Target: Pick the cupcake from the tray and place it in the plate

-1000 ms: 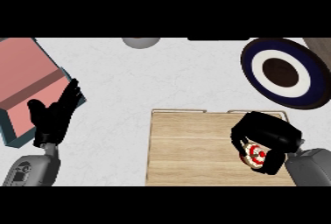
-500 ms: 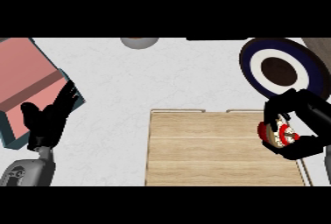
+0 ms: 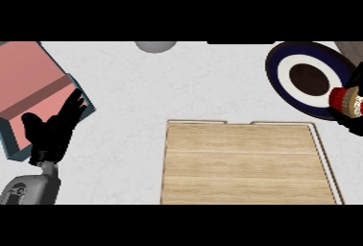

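My right hand (image 3: 352, 122) shows at the right edge of the frame, mostly cut off, its black fingers curled round the cupcake (image 3: 345, 102). The cupcake, red-wrapped with a pale top, sits in that grasp at the plate's (image 3: 280, 77) lower right rim, partly over the dark blue border; I cannot tell whether it touches the plate. The plate lies at the upper right: a dark blue band, a white ring, a dark centre.

The wooden tray (image 3: 241, 163) fills the lower middle of the frame, its pale rim visible along the top and right side. The cupcake is off the tray, just above its upper right corner.

My left hand (image 3: 56, 129) rests at the left, fingers straight and slightly spread, pointing toward the upper right. Its fingertips overlap the edge of a pink box (image 3: 32, 81) with a teal rim at the upper left. It holds nothing.

A grey round object (image 3: 156, 46) peeks in at the top centre of the counter (image 3: 184, 86).
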You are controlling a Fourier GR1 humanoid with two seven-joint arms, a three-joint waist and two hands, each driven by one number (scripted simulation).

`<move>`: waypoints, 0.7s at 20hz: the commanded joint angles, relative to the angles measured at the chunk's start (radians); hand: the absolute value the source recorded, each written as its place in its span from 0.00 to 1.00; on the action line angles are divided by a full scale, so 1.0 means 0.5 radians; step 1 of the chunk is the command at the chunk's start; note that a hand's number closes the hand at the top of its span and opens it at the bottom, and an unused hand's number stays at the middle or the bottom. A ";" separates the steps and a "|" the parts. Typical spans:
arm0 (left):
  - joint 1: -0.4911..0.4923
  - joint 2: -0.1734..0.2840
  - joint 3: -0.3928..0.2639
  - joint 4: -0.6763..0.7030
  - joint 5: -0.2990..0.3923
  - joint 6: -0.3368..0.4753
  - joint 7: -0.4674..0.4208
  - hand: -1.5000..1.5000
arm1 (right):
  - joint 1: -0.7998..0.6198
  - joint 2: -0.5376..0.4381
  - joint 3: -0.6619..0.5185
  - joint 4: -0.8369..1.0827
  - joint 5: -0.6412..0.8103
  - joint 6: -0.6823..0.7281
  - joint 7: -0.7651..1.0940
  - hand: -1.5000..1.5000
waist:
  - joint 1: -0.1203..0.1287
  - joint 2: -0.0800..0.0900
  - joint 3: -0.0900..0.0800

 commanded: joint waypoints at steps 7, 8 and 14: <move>-0.039 -0.068 -0.027 0.034 -0.070 0.026 -0.004 0.50 | -0.466 -0.256 -0.142 1.079 0.082 -0.207 -0.170 1.00 | 0.037 0.011 0.002; -0.093 -0.013 0.017 -0.066 -0.010 -0.009 0.134 0.50 | -0.490 -0.262 -0.118 1.139 0.120 -0.247 -0.183 1.00 | 0.038 0.010 0.002; -0.134 -0.056 -0.005 0.050 -0.059 -0.009 0.010 0.50 | -0.618 -0.509 -0.122 1.893 0.282 -0.381 -0.730 1.00 | 0.068 0.028 0.005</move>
